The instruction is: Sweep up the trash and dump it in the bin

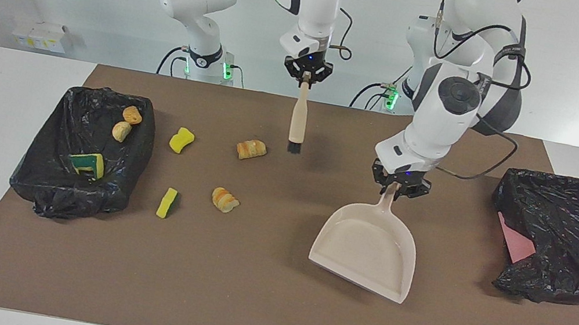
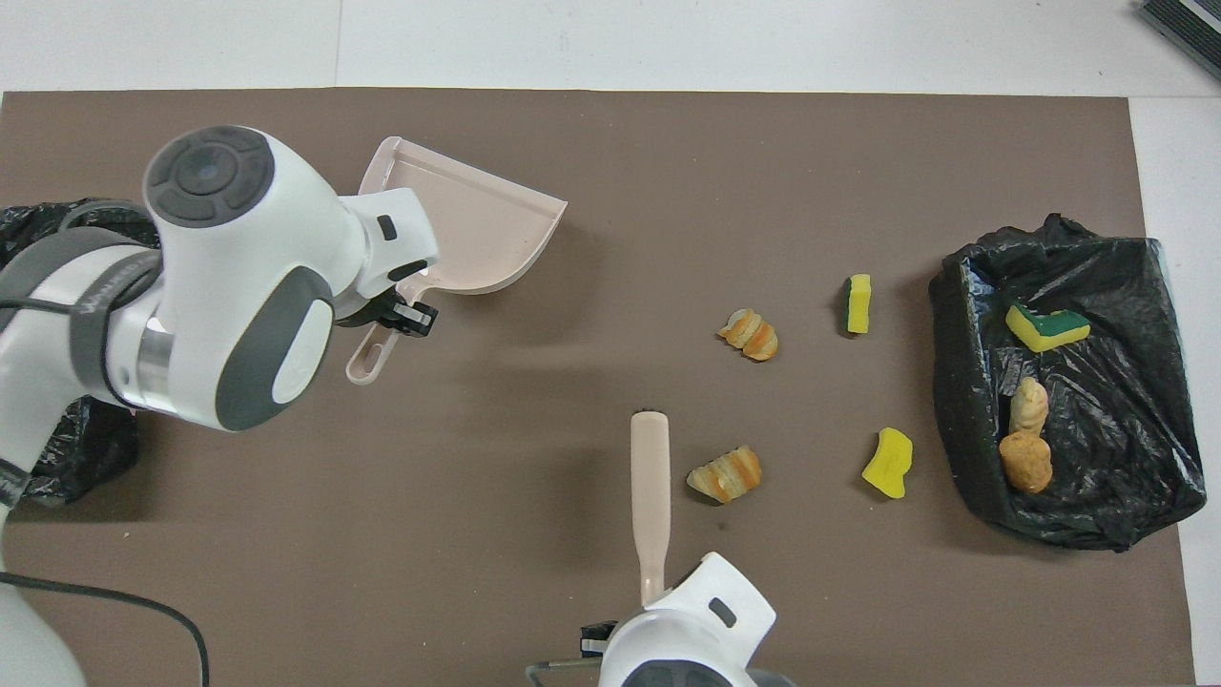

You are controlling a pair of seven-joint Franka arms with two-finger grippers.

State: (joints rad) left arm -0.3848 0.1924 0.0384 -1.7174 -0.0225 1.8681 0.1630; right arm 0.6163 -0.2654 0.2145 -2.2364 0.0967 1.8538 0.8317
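Four pieces of trash lie on the brown mat: a yellow sponge [image 1: 181,140] [image 2: 888,463], a bread chunk [image 1: 251,149] [image 2: 725,474], a second bread chunk [image 1: 224,199] [image 2: 750,334] and a green-backed sponge [image 1: 167,202] [image 2: 858,303]. Three more pieces lie in the black-lined bin [image 1: 44,186] [image 2: 1097,520] at the right arm's end. My right gripper [image 1: 307,74] [image 2: 651,596] is shut on the brush [image 1: 298,123] [image 2: 651,487], bristles down beside the nearer bread chunk. My left gripper [image 1: 397,185] [image 2: 396,315] is shut on the handle of the beige dustpan [image 1: 369,246] [image 2: 477,229], held up and tilted over the mat.
A second black-lined bin [image 1: 564,244] with something pink in it stands at the left arm's end of the table. The brown mat [image 1: 243,296] covers most of the white table.
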